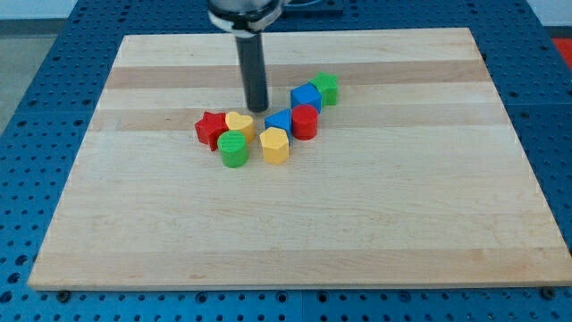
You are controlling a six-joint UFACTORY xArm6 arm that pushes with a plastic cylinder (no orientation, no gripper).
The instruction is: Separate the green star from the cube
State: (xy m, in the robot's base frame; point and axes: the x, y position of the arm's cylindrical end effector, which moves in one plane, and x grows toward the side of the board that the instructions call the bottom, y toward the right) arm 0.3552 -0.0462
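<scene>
Your tip was a bare rod holding nothing, low over the table just beyond the yellow heart, left of the blue cube. The green star touched that cube at upper right of centre. Pushing rightward risked shoving both together.

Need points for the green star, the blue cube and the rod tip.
green star [326, 88]: camera view, on its top face.
blue cube [306, 97]: camera view, on its top face.
my tip [258, 109]: camera view, the rod's very end, to the view's left of the blue cube.
</scene>
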